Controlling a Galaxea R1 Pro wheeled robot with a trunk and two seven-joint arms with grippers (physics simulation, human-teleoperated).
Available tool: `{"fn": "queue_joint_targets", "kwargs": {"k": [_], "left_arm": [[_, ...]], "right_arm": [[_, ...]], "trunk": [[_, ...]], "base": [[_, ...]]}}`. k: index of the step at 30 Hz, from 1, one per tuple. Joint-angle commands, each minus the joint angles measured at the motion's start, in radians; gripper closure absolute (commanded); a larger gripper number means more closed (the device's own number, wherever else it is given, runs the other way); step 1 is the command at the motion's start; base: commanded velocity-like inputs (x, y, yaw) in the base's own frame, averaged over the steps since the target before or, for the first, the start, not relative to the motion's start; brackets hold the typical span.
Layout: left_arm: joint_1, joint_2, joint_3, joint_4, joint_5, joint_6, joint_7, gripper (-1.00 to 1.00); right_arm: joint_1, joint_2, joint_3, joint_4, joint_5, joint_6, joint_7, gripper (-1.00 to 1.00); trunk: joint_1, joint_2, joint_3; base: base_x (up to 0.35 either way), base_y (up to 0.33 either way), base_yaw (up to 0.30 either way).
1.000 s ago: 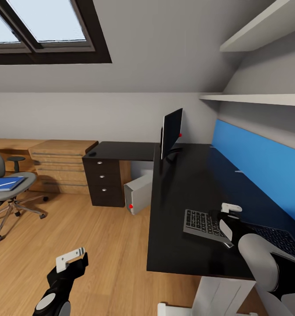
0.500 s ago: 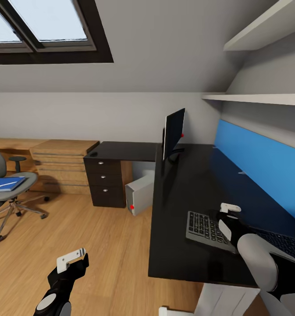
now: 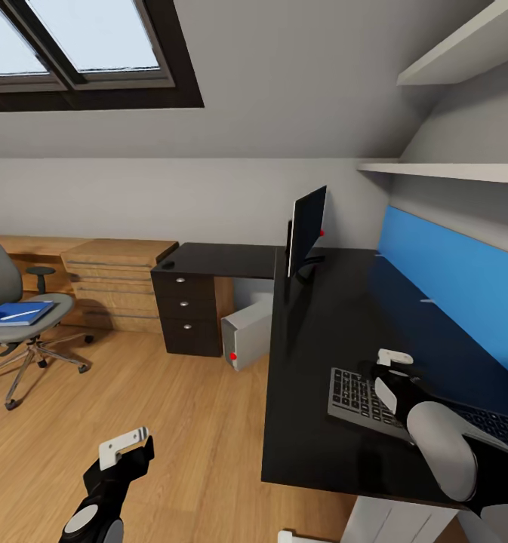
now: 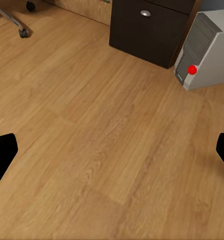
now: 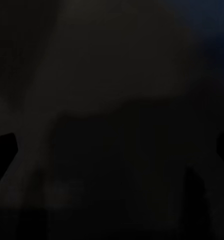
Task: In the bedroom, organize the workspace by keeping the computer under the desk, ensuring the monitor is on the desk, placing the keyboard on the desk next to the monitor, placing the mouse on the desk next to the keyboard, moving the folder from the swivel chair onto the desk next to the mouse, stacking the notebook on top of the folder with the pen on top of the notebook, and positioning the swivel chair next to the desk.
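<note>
Right hand (image 3: pixel 386 367), grip state unclear, sits over the keyboard (image 3: pixel 359 396), whose long axis runs across the desk (image 3: pixel 321 332).

My left gripper (image 3: pixel 125 446) has white finger plates on a black wrist with a round grey cap. My right gripper (image 3: pixel 393 360) matches, behind a bulbous pale grey forearm shell (image 3: pixel 441 449) with black joints.

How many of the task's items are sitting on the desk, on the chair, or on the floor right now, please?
On the desk: 3, monitor, keyboard, mouse
On the swivel chair: 2, folder, pen
On the floor: 1, computer
Total: 6
</note>
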Motion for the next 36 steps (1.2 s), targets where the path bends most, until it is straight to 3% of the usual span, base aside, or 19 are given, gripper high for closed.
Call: {"fn": "queue_joint_targets", "kwargs": {"k": [1, 19, 30, 36], "left_arm": [[0.0, -0.001, 0.0, -0.002, 0.01, 0.003, 0.005, -1.0], [0.0, 0.0, 0.0, -0.001, 0.01, 0.002, 0.006, -1.0], [0.0, 0.0, -0.002, -0.001, 0.009, -0.001, 0.006, -1.0], [0.0, 0.0, -0.002, -0.001, 0.009, -0.001, 0.006, -1.0]], "right_arm": [[0.0, 0.003, -0.005, -0.001, 0.01, 0.008, -0.002, -1.0], [0.0, 0.028, -0.003, -0.001, 0.014, 0.021, -0.002, -1.0], [0.0, 0.043, 0.0, -0.001, 0.015, 0.131, 0.0, -1.0], [0.0, 0.057, 0.001, -0.001, 0.015, 0.152, 0.0, -1.0]], "trunk": [[0.0, 0.0, -0.001], [0.0, 0.0, -0.001], [0.0, 0.0, -0.001], [0.0, 0.0, -0.001]], "base": [[0.0, 0.0, 0.001], [0.0, 0.0, 0.0], [0.0, 0.0, 0.0], [-0.04, 0.0, 0.0]]}}
